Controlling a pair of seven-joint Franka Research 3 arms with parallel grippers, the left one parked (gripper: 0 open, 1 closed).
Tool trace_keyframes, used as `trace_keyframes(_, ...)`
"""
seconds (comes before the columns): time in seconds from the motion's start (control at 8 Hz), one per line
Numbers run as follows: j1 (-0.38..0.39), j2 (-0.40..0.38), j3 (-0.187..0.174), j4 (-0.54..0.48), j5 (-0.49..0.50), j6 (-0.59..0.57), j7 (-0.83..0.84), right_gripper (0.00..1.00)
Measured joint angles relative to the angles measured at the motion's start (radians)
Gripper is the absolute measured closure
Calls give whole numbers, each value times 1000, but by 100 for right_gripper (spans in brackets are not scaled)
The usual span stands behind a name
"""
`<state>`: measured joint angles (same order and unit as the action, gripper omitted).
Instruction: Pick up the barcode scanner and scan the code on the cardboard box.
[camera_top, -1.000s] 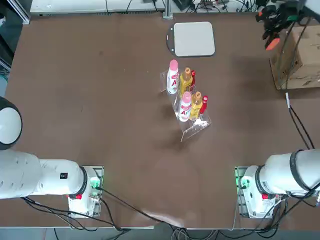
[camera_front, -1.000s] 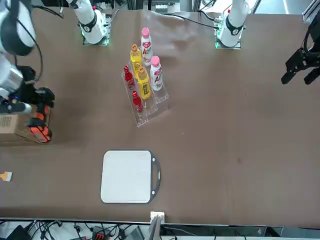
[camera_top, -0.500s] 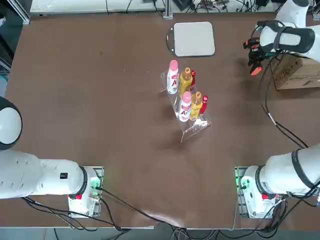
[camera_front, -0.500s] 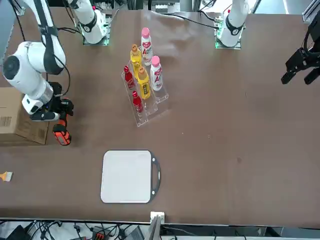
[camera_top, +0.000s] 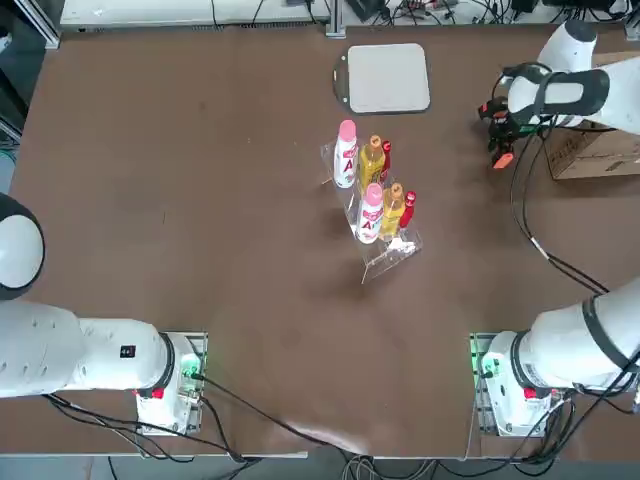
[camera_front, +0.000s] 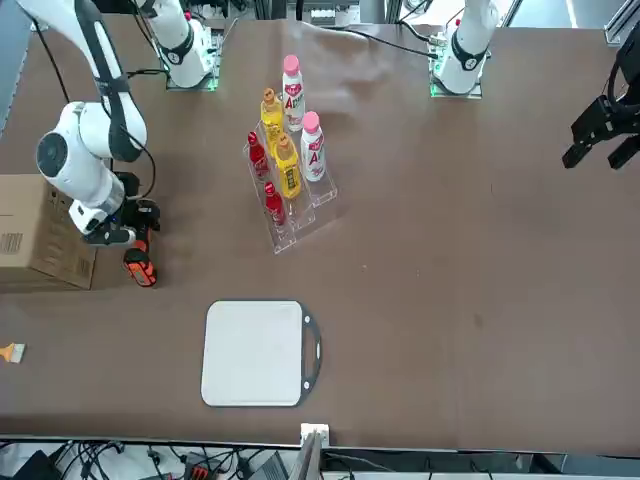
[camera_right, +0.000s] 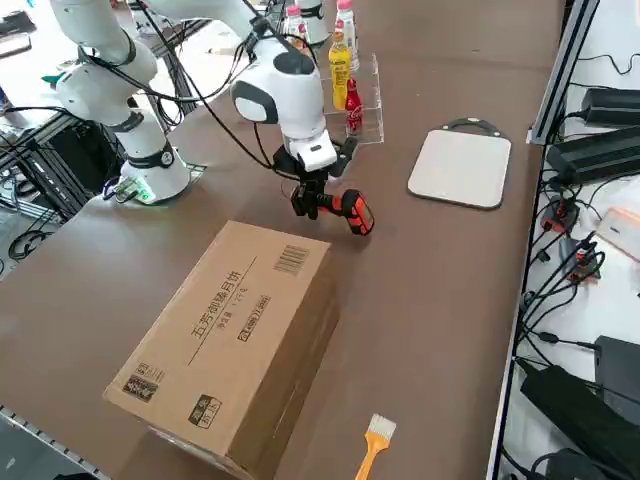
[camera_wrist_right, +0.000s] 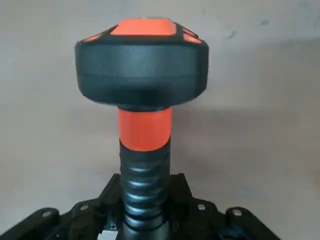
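- Scanner first: the barcode scanner (camera_right: 340, 209) has come down from beside the cardboard box (camera_right: 235, 335) to hang just over the tabletop (camera_top: 200, 180), near the box's end but apart from it.
- My read is that the scan pass is over and I'm putting the scanner back down.
- My right hand (camera_right: 312, 189) stays clamped on the ribbed grip, orange head pointing out and away from the box.
- Arm reaches far out, wrist bent down, cable trailing back toward its base.
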<state>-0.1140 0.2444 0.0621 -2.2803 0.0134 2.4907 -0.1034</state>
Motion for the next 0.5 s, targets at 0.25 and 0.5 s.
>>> trace_keyframes(0.25,1,33,1,0,0,19,0,58)
trace_keyframes(0.5,6,44,2,0,0,26,0,57)
